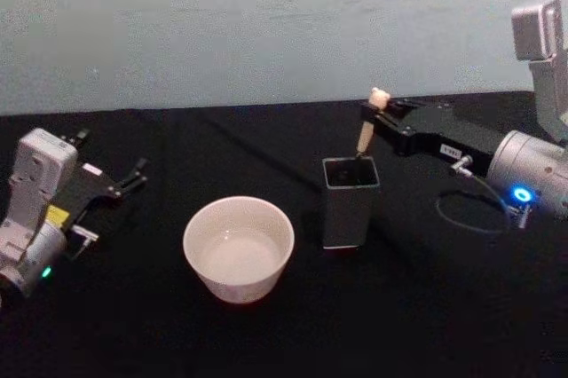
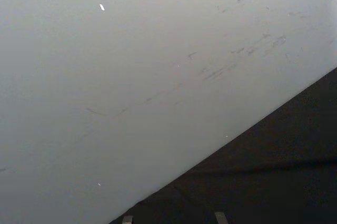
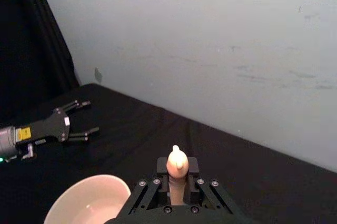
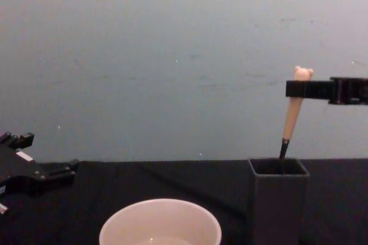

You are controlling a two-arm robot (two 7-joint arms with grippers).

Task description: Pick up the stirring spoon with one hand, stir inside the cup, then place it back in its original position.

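Right gripper (image 1: 378,110) reaches in from 3 o'clock and is clamped on the stirring spoon (image 1: 366,136), just below the bear head. The spoon stands slightly tilted (head leaning toward the gripper). Its dark neck dips into the dark grey square holder (image 1: 349,205), and the bowl is hidden inside. The cup (image 1: 238,248) sits on the black tablecloth (image 1: 426,307) at 9 o'clock of the holder, near it but not touching. Left gripper (image 1: 133,174) rests at 9 o'clock of the cup, well apart, fingers spread wide and holding nothing.
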